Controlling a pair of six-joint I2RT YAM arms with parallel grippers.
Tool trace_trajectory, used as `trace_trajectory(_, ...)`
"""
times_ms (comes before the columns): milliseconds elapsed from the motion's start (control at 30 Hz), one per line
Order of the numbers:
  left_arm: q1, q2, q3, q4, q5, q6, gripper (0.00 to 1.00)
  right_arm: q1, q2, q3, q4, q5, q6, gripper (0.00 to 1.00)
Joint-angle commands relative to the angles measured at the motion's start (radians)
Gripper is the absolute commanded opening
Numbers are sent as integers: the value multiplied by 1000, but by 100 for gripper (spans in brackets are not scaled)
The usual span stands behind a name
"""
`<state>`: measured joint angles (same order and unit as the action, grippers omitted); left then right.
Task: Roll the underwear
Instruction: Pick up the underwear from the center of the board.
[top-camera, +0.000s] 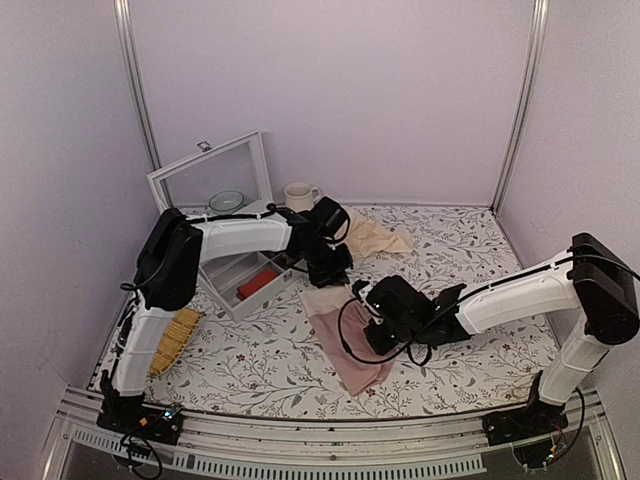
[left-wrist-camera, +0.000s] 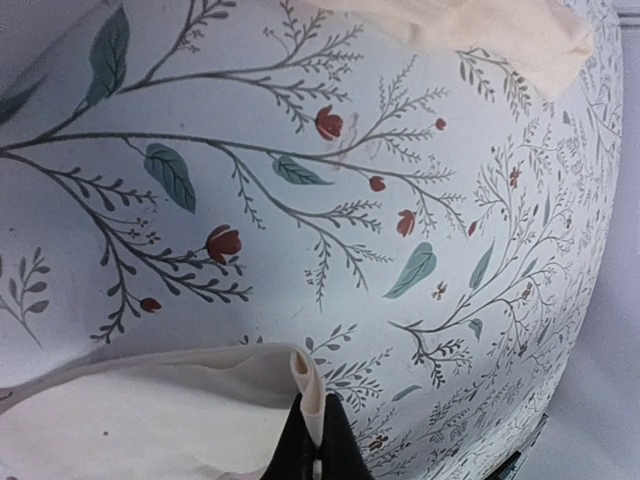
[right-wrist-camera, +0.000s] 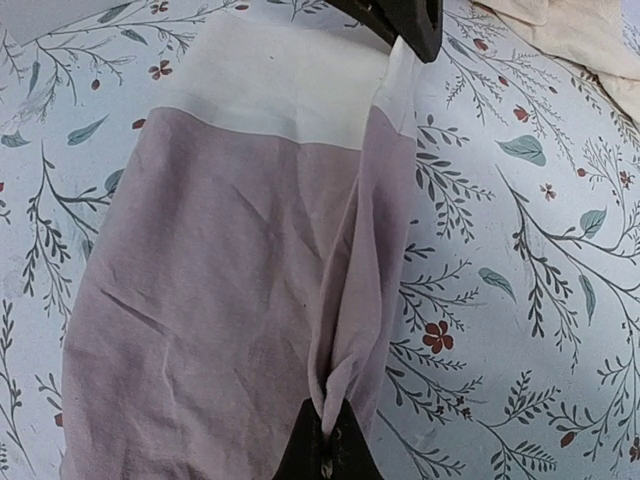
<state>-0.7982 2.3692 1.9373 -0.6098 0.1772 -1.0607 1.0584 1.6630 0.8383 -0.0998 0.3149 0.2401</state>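
The underwear lies flat on the floral table, dusty-pink body toward the front, cream waistband toward the back. My left gripper is shut on the waistband's right corner, pinching a raised fold. In the right wrist view the left gripper shows at the waistband corner. My right gripper is shut on the pink fabric's right edge, lifting a fold off the table. The pink body lies spread and creased to the left of that fold.
A pale beige cloth lies behind the underwear. A white tray holds a red bundle. A glass-lidded box, a bowl, a cream mug and a yellow woven item stand at the left.
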Motion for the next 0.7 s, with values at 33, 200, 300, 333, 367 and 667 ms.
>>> trace_trajectory(33, 21, -101, -71, 61, -12, 28, 0, 6, -78, 73, -86, 9, 12, 0)
trace_trajectory(200, 23, -162, -175, 112, -21, 36, 0, 23, -75, 106, -119, -2, 30, 0)
trace_trajectory(300, 29, -192, -242, 141, -15, 47, 0, 45, -48, 136, -141, 0, 48, 0)
trace_trajectory(333, 31, -201, -265, 149, -11, 49, 0, 53, -38, 146, -145, -1, 53, 0)
trace_trajectory(367, 31, -211, -286, 156, -9, 52, 0, 62, -27, 160, -150, -1, 59, 0)
trace_trajectory(667, 48, -289, -447, 218, -5, 78, 0, 140, 80, 266, -202, 3, 123, 0)
